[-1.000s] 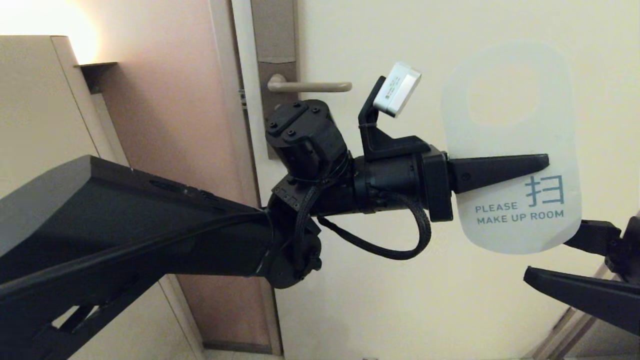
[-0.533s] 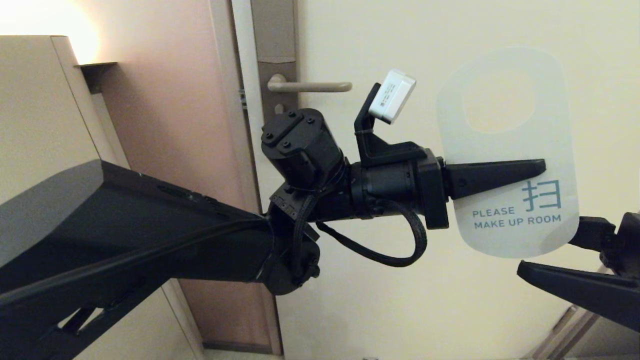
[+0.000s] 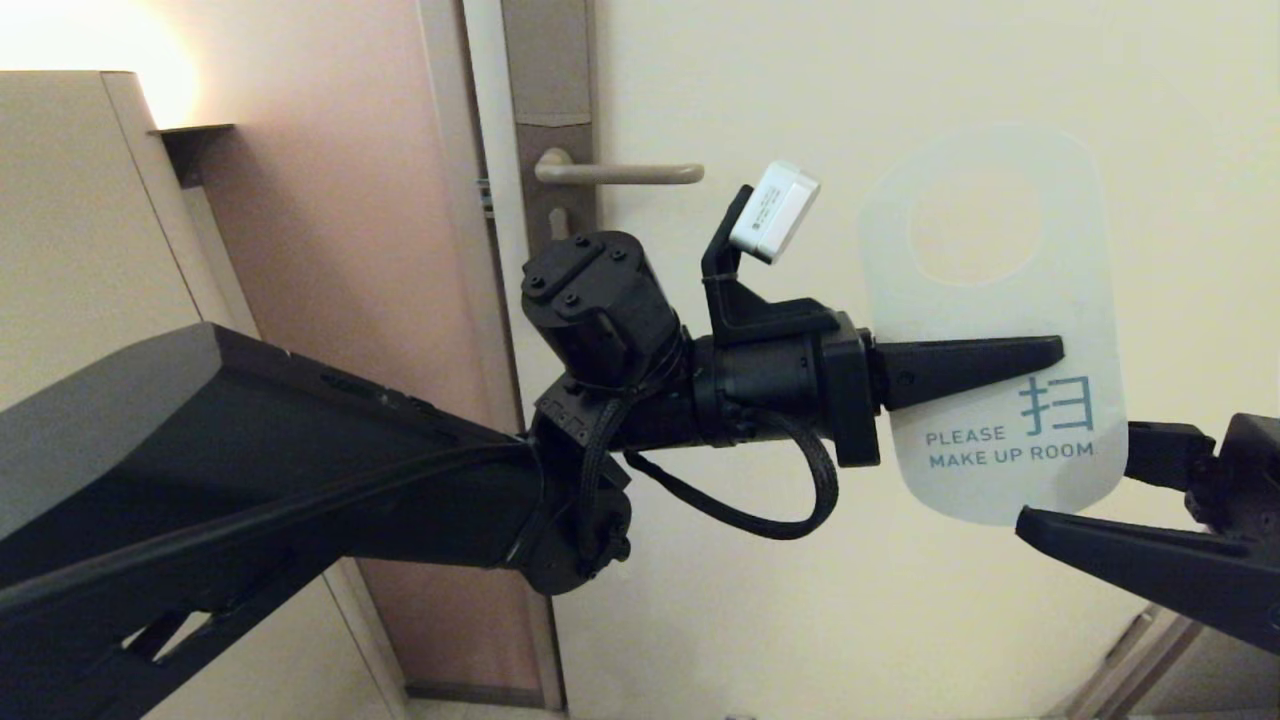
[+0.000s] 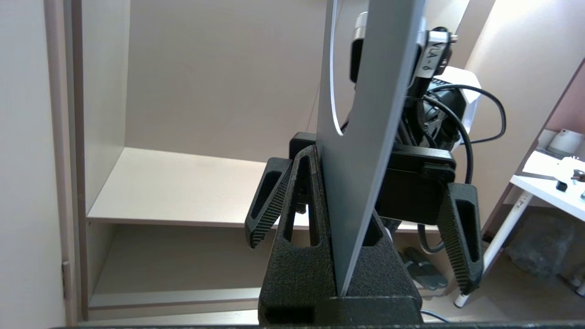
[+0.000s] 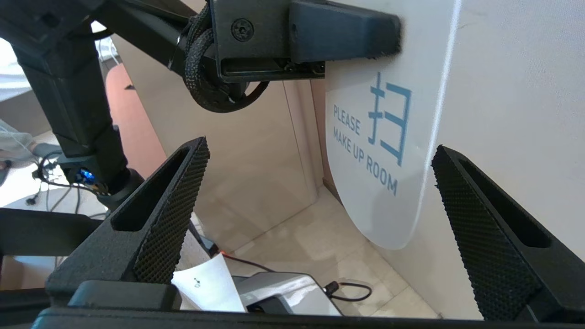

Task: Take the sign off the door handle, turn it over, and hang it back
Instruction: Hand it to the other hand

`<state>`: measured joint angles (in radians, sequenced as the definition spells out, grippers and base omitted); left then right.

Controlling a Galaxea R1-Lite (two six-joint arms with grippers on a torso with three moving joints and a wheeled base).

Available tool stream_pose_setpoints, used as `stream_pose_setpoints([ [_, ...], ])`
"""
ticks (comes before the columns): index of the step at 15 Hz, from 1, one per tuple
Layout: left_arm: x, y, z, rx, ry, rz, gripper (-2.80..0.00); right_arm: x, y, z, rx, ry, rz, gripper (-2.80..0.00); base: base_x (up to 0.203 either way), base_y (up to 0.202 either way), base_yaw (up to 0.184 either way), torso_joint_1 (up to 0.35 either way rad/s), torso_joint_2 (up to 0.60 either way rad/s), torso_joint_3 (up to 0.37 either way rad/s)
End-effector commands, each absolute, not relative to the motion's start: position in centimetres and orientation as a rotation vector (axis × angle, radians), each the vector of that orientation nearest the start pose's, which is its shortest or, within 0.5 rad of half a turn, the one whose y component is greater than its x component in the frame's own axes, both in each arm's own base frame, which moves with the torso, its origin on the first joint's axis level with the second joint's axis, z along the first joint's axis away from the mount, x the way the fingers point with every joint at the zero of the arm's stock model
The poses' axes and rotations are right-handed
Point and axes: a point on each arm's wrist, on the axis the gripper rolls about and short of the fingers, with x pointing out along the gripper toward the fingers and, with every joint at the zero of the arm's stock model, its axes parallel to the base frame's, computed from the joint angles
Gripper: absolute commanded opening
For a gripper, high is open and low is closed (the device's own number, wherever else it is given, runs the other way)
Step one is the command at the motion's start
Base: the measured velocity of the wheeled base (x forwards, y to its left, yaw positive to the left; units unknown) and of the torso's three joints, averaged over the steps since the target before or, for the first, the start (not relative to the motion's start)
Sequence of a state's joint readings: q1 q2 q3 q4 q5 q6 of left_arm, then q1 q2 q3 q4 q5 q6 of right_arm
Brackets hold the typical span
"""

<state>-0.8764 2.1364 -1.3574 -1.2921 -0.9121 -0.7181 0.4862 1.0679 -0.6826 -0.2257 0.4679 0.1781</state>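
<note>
The sign (image 3: 985,300) is off the door handle (image 3: 620,172) and held in the air to its right, white "PLEASE MAKE UP ROOM" face towards me, oval hole up. My left gripper (image 3: 1050,352) is shut on the sign's middle. In the left wrist view the sign (image 4: 365,137) shows edge-on between the shut fingers (image 4: 301,205). My right gripper (image 3: 1075,480) is open at the sign's lower end, one finger on each side, not touching. In the right wrist view the sign (image 5: 379,173) hangs between the open fingers (image 5: 183,183).
The handle sits on a tall grey-brown lock plate (image 3: 548,100) at the edge of the cream door (image 3: 900,620). A beige cabinet (image 3: 80,250) stands at the left. My left arm (image 3: 250,450) crosses the lower left of the head view.
My left gripper has carried the sign down and a little left. My right gripper has moved a little left, closer round the sign's lower end.
</note>
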Motion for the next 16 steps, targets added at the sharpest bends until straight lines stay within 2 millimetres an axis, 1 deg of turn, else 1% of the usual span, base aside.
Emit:
stream_pose_setpoints([
  [1, 25.49, -33.47, 22.83, -0.491, 0.07, -1.872, -2.8, 12.55, 7.79, 24.99, 0.153, 0.254, 0.938, 0.0, 0.0, 0.0, 0.0, 0.0, 0.0, 0.0],
  [5, 25.44, -33.99, 22.21, -0.498, 0.086, -1.868, -2.8, 12.84, 7.94, 24.87, 0.105, 0.239, 0.944, 0.0, 0.0, 0.0, 0.0, 0.0, 0.0, 0.0],
  [16, 25.38, -34.03, 22.59, -0.501, 0.063, -1.884, -2.8, 12.84, 7.96, 25.0, 0.099, 0.23, 0.946, 0.0, 0.0, 0.0, 0.0, 0.0, 0.0, 0.0],
])
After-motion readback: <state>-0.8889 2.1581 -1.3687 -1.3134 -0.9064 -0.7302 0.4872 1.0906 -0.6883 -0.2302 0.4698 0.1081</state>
